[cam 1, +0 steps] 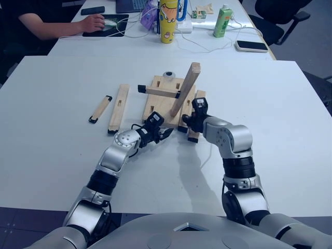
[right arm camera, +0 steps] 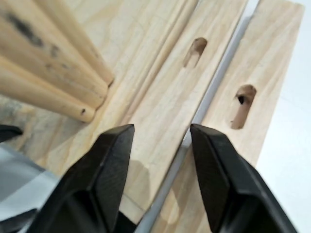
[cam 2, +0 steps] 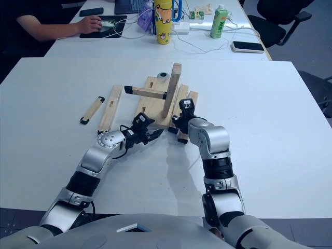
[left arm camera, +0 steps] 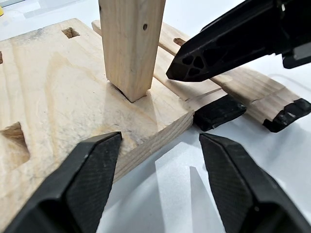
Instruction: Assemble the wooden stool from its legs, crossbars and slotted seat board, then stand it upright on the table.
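leaning in a seat board (cam 1: 158,106) slot stands one leg (cam 1: 185,91); left gripper (left arm camera: 160,139), right gripper (right arm camera: 161,128) nearby, fingers (left arm camera: 92,179) spread.

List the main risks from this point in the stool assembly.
1. The upright square wooden leg leans in its slot on the flat pale wooden seat board. A nudge from the open right tool close beside it might tip it out.
2. The open left tool sits at the board's near edge. Pushing there could slide the board, which nothing holds.
3. The two tools are close together and might collide.
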You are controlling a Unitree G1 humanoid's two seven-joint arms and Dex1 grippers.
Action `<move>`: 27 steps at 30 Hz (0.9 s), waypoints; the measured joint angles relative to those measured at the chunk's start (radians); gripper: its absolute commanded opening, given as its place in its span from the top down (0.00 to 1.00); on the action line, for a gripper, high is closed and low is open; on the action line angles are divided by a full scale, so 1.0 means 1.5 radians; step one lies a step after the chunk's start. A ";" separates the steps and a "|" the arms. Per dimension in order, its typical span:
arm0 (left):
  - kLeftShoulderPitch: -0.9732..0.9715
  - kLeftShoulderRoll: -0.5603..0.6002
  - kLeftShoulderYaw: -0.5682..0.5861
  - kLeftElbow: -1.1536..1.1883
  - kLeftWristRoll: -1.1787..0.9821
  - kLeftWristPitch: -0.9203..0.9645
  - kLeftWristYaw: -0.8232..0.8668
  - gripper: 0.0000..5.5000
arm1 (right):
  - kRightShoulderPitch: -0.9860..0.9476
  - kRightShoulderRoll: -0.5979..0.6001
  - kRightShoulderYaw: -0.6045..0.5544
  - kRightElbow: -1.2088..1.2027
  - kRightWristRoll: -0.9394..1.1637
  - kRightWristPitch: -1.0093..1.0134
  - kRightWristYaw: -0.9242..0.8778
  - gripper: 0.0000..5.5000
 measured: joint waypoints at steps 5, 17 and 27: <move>-0.001 -0.001 0.001 0.009 0.000 -0.007 0.000 0.46 | -0.008 0.023 -0.038 -0.008 0.020 0.058 0.017 0.61; 0.001 -0.006 0.001 0.022 -0.001 -0.012 0.003 0.46 | -0.021 -0.075 0.060 0.011 -0.024 0.021 0.064 0.61; 0.002 -0.008 0.002 0.022 -0.001 -0.012 0.006 0.46 | -0.054 -0.094 -0.026 0.080 -0.005 0.020 0.110 0.61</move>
